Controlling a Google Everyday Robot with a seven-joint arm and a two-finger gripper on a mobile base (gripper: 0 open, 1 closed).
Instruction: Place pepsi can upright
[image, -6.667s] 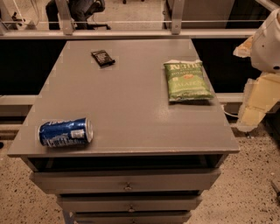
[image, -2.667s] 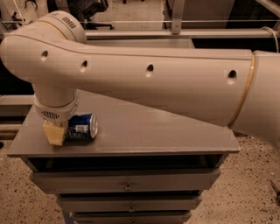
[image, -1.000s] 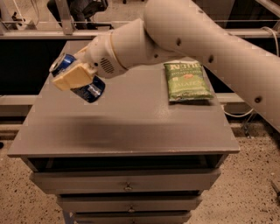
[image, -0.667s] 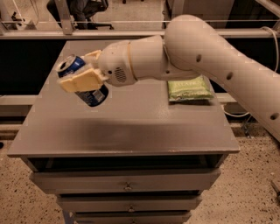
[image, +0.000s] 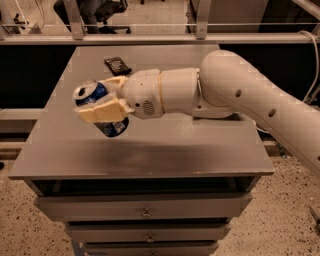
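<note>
Clamping the tilted pepsi can (image: 91, 93), the gripper (image: 98, 101) hangs over the table (image: 170, 147) (black packet (image: 117, 65) behind).

text: none legible | pepsi can (image: 90, 93) label: unreadable | gripper (image: 95, 99): clasped on can over table (image: 175, 146)

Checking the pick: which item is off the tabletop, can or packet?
The small blue aluminium pepsi can, tilted in the gripper above the grey table; the flat black packet lies on it.

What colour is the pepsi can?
Pepsi can: blue, silver top, in gripper above the table; camera view.
</note>
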